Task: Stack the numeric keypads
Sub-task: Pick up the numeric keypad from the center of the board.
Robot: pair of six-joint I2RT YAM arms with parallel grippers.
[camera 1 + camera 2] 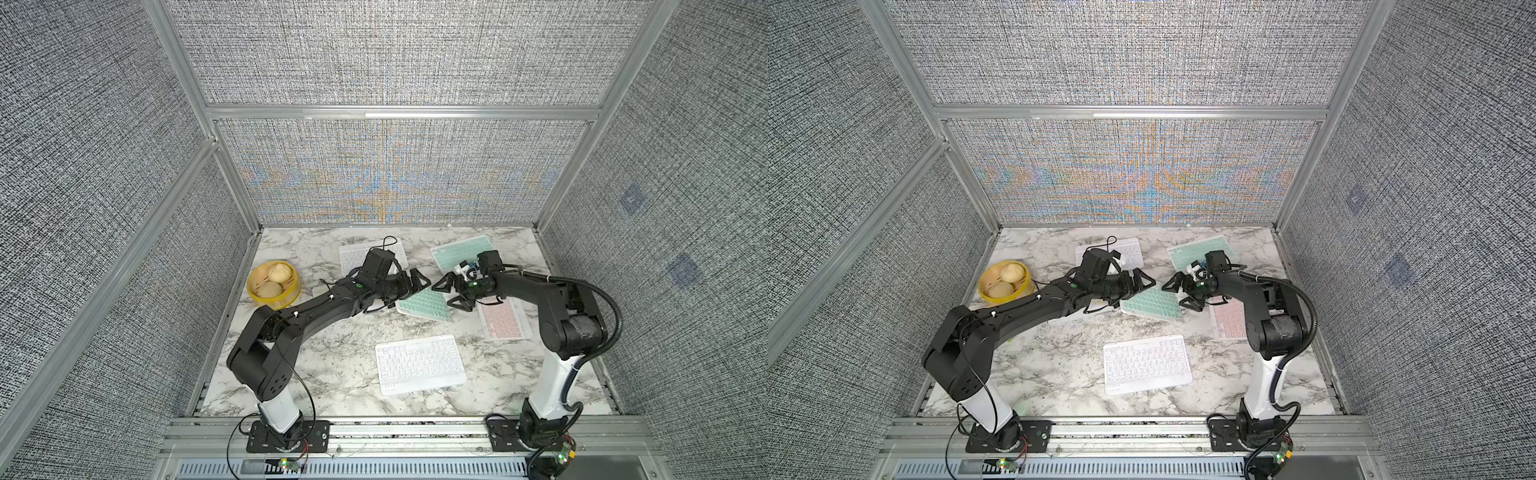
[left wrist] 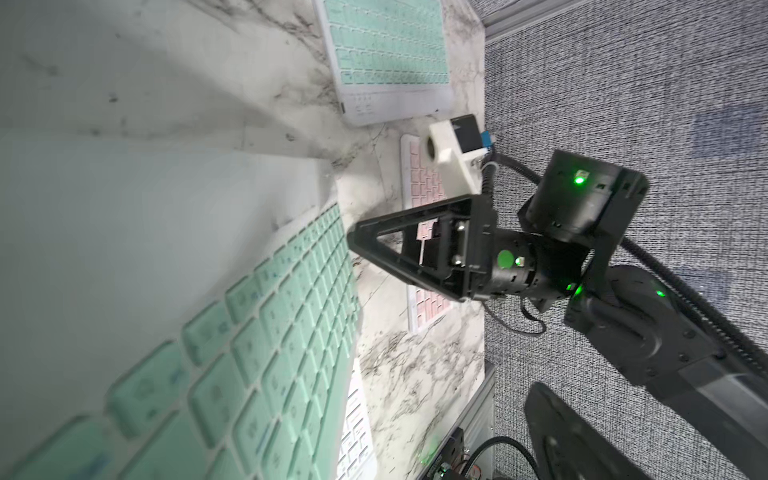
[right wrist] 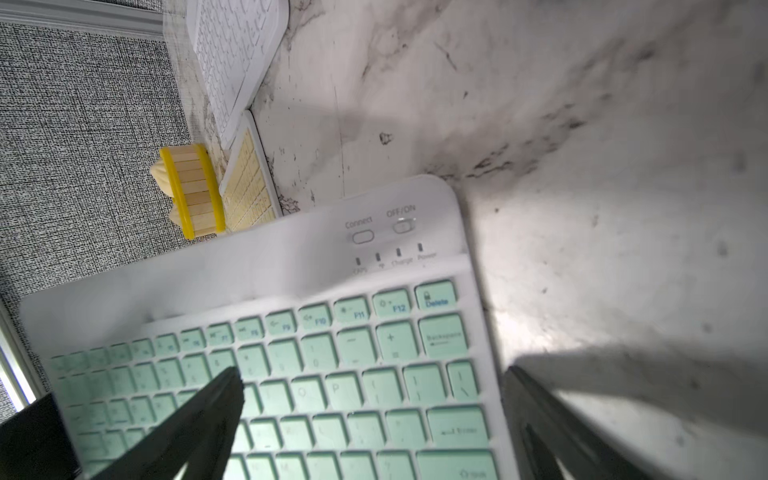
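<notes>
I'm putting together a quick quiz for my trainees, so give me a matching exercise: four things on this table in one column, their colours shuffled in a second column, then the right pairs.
Column one
1. keypad nearest the robot's bases
2. mid-table keypad
3. keypad partly under the right arm
4. round basket

Column two
A. pink keys
B. yellow rim
C. white keys
D. mint keys

Pairs: 1-C, 2-D, 3-A, 4-B
</notes>
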